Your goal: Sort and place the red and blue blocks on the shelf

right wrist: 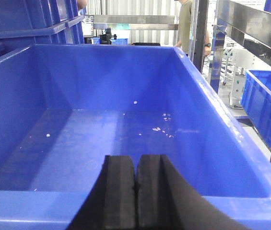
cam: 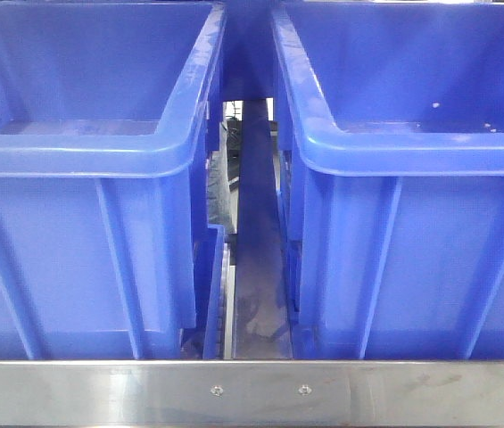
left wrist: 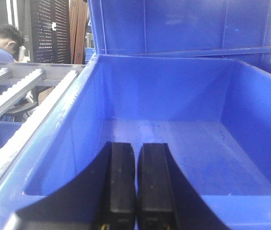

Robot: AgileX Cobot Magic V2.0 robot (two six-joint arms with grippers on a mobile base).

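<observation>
From the front camera I see 2 big blue bins side by side on the shelf [cam: 144, 392], its flat steel front rail running along the bottom of the view with 2 small screws [cam: 216, 390] near its middle. The left bin [cam: 82, 259] and the right bin [cam: 412, 259] stand apart, with a narrow gap between them.

On my left wrist camera the left gripper [left wrist: 135, 191] sits just above the near rim of a bin [left wrist: 173, 86]; its 2 black fingers [left wrist: 121, 187] are pressed together with nothing between them. The bin floor ahead of it is bare blue plastic. A roller track [left wrist: 25, 96] runs along the bin's left side, and a person in blue [left wrist: 1, 43] sits behind it.

On the right wrist camera the right gripper [right wrist: 135, 191] is likewise clenched on nothing, hanging over the near rim of the other bin [right wrist: 101, 72]. A few small white flecks [right wrist: 161, 127] lie on that bin's floor.

I cannot find the red or blue block in any of the 3 views.
</observation>
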